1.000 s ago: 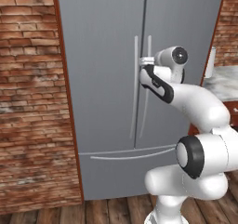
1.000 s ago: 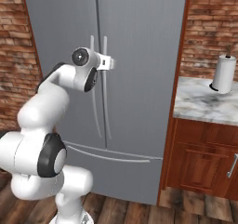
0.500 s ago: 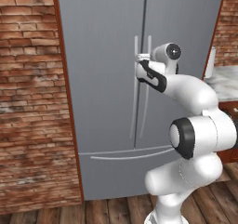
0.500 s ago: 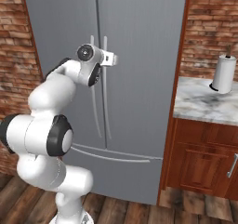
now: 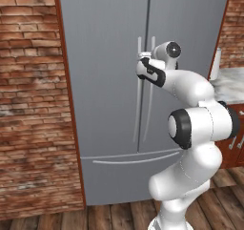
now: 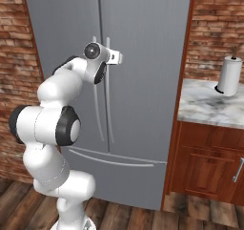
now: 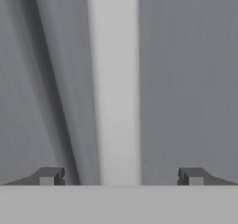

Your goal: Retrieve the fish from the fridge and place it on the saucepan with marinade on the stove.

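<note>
Two small dark fingertips (image 7: pixel 49 175) stand wide apart at the bottom of the hand view, and between them runs a long pale grey vertical door handle (image 7: pixel 114 88), straddled but not touched on either side. So the two-finger gripper (image 7: pixel 121 176) is spread open, with nothing clamped in it. Behind the handle, smooth grey metal door surface runs from edge to edge.

Pull back to the left base view: the gripper (image 5: pixel 144 57) sits right up at the upper part of the paired handles, where the two doors meet. The white arm with dark joints (image 5: pixel 190 124) rises from the floor at lower right, bends at a big dark-ringed elbow and reaches across to the door.

The tall grey metal French-door fridge (image 5: pixel 105 81) is shut, both upper doors closed and the bottom drawer (image 5: pixel 124 176) flush below its long curved pull. The fish is behind those doors if anywhere; I cannot tell where.

Red brick wall (image 5: pixel 28 105) flanks the fridge on the left. In the right base view, a marble-topped wooden cabinet (image 6: pixel 209 109) stands beside the fridge, with a white paper-towel roll (image 6: pixel 229 75) upright on it. Dark wooden floorboards (image 6: pixel 133 214) run underneath.
</note>
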### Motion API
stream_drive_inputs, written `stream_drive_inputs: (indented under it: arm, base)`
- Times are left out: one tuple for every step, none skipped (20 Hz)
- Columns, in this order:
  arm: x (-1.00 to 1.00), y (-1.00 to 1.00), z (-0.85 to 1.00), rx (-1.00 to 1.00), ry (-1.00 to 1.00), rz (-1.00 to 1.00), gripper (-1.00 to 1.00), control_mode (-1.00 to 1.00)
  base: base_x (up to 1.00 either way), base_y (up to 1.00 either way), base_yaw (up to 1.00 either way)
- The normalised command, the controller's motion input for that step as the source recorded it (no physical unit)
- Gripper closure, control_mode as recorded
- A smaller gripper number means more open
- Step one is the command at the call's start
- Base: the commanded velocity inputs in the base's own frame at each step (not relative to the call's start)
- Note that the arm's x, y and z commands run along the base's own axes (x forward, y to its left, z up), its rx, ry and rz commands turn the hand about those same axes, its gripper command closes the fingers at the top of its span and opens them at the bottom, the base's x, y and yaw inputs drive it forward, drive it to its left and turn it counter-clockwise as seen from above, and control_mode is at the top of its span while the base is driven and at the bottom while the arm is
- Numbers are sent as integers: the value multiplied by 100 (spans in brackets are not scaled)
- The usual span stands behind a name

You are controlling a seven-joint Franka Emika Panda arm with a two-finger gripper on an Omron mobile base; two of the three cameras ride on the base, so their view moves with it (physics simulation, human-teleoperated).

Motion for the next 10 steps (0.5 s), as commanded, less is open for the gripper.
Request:
stream_drive_inputs:
  arm:
    - [42, -7, -9, 0, 0, 0, -100, -100]
    - [43, -6, -8, 0, 0, 0, -100, -100]
    - [43, -6, -8, 0, 0, 0, -100, -100]
    - [42, -7, -8, 0, 0, 0, -100, -100]
    - [41, -7, -9, 0, 0, 0, -100, -100]
    - [41, -8, -11, 0, 0, 0, -100, -100]
    - [40, -6, -11, 0, 0, 0, -100, -100]
    - [41, -5, -11, 0, 0, 0, -100, -100]
    - [41, -4, -11, 0, 0, 0, -100, -100]
    - [43, -4, -11, 0, 0, 0, -100, -100]
  base:
    - [0, 0, 0]
    - [0, 0, 0]
    - [0, 0, 0]
    - [0, 0, 0]
    - [0, 0, 0]
    - [0, 0, 0]
    - [0, 0, 0]
    - [0, 0, 0]
    - [0, 0, 0]
    - [0, 0, 0]
